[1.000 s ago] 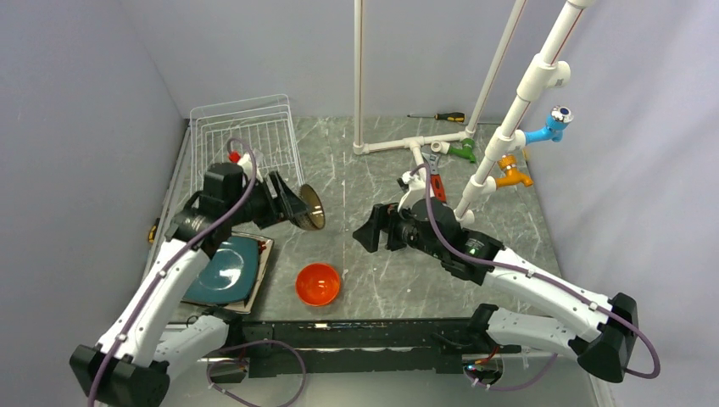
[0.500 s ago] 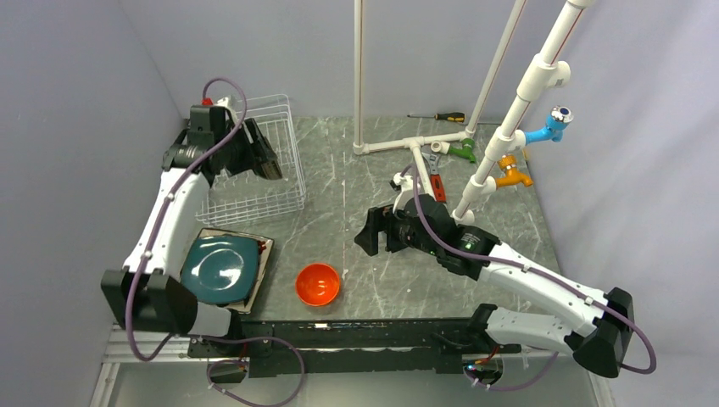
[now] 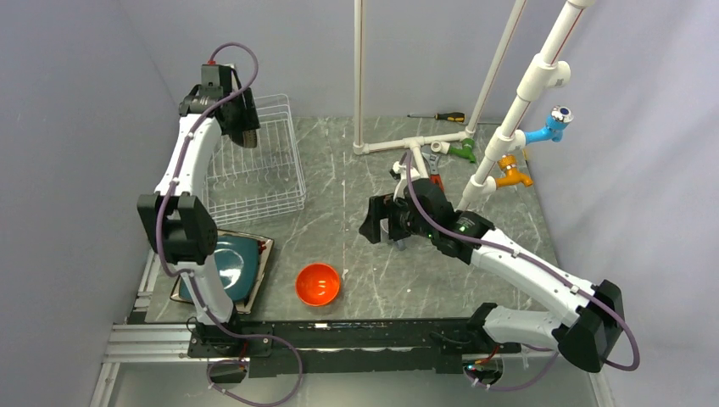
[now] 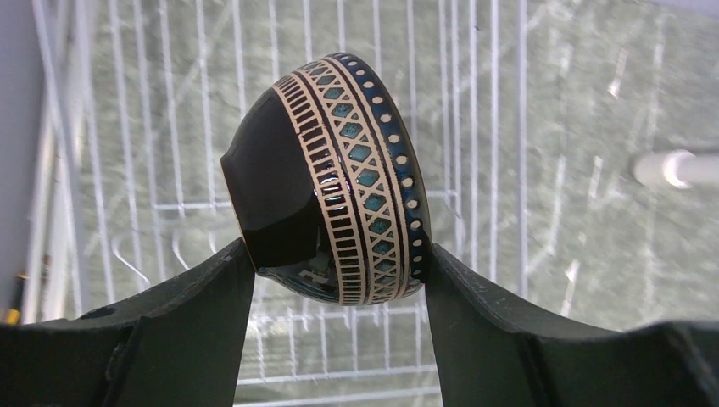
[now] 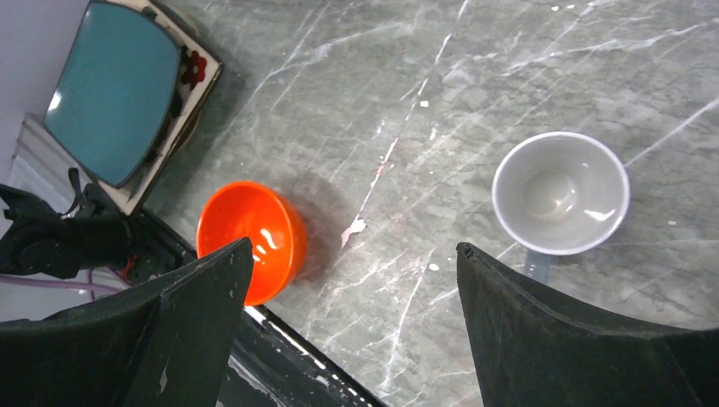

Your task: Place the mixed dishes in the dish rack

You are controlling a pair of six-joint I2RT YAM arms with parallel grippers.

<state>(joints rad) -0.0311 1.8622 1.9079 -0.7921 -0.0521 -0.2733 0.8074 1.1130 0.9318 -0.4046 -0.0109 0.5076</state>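
My left gripper (image 3: 243,129) is raised over the back of the white wire dish rack (image 3: 254,174). It is shut on the dark brown bowl (image 4: 331,178), which has a cream and teal banded outside and is tilted on its side between the fingers (image 4: 195,331), above the rack wires (image 4: 475,127). The orange bowl (image 3: 318,284) stands near the front edge and also shows in the right wrist view (image 5: 250,237). The dark teal plate (image 3: 225,267) lies on the brown floral plate (image 3: 264,248) at the front left. My right gripper (image 3: 373,222) is open and empty mid-table. No pale green plate shows.
A grey cup (image 5: 560,191) stands on the table under my right gripper. The white pipe frame (image 3: 415,144) with coloured taps (image 3: 543,133) stands at the back right, with a screwdriver (image 3: 441,117) and hand tools nearby. The grey side walls close in on both sides.
My left arm has carried the dark bowl from beside the rack's right front back over the rack at about the same height. My right gripper has shifted slightly and stays open.
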